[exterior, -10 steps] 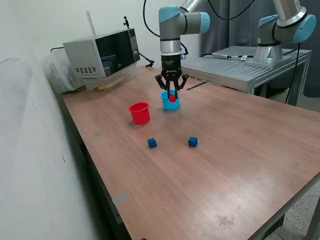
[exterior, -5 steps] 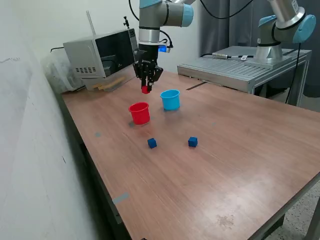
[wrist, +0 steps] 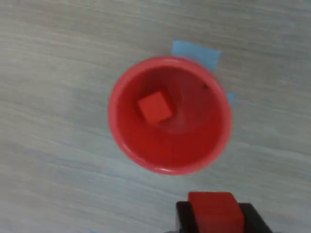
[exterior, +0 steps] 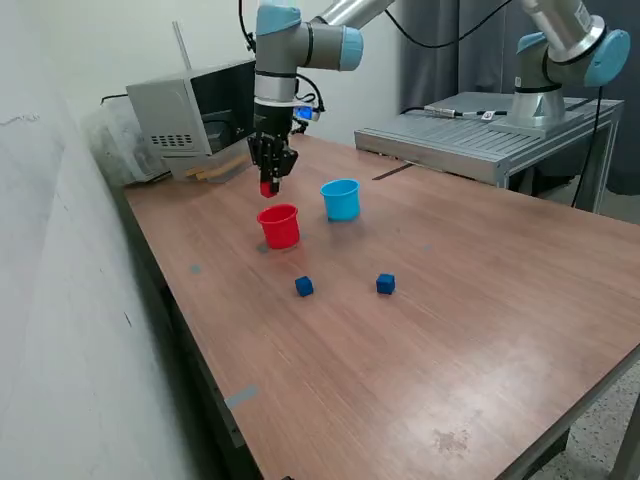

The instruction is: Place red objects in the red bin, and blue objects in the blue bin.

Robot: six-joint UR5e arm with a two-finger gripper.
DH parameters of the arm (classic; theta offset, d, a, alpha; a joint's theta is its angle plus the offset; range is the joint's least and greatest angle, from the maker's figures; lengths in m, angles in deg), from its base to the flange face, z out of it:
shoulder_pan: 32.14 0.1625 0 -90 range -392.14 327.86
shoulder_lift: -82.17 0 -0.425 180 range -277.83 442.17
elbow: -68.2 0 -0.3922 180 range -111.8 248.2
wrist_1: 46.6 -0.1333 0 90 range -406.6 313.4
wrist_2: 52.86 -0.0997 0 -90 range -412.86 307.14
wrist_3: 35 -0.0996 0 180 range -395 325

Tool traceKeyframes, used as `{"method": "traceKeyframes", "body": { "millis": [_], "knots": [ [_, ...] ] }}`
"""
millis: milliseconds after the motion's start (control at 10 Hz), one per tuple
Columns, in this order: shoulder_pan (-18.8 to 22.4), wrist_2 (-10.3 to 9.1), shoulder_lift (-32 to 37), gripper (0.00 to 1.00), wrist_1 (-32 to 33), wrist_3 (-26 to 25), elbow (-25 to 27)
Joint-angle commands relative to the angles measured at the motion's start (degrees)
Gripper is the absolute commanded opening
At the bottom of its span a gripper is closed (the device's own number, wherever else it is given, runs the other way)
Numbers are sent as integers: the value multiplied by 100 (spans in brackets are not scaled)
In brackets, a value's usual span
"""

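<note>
My gripper (exterior: 269, 186) is shut on a red cube (exterior: 268, 189) and holds it just above and slightly to the exterior view's left of the red cup (exterior: 279, 226). In the wrist view the held red cube (wrist: 214, 209) sits between the dark fingers (wrist: 183, 217), beside the red cup (wrist: 170, 158). A second red cube (wrist: 155, 108) lies inside that cup. The light blue cup (exterior: 341, 199) stands to the exterior view's right of the red cup. Two dark blue cubes (exterior: 304, 287) (exterior: 385, 284) lie on the table nearer the camera.
A microwave (exterior: 205, 112) stands at the back on the exterior view's left. A metal platform (exterior: 478, 130) with a second robot arm (exterior: 560, 50) is at the back right. Blue tape (wrist: 197, 52) lies on the wooden table (exterior: 430, 330) by the red cup.
The gripper carried the red cube from in front of the light blue cup to the exterior view's left, rising slightly, to beside the red cup.
</note>
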Motion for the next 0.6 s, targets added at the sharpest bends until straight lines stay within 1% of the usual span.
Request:
{"method": "traceKeyframes", "body": {
  "millis": [0, 200, 500],
  "knots": [
    [-446, 63, -105, 0, -2, -61, -30],
    [-491, 63, -105, 0, 7, -52, 5],
    [-395, 63, -70, 0, 16, -17, 303]
  ]
}}
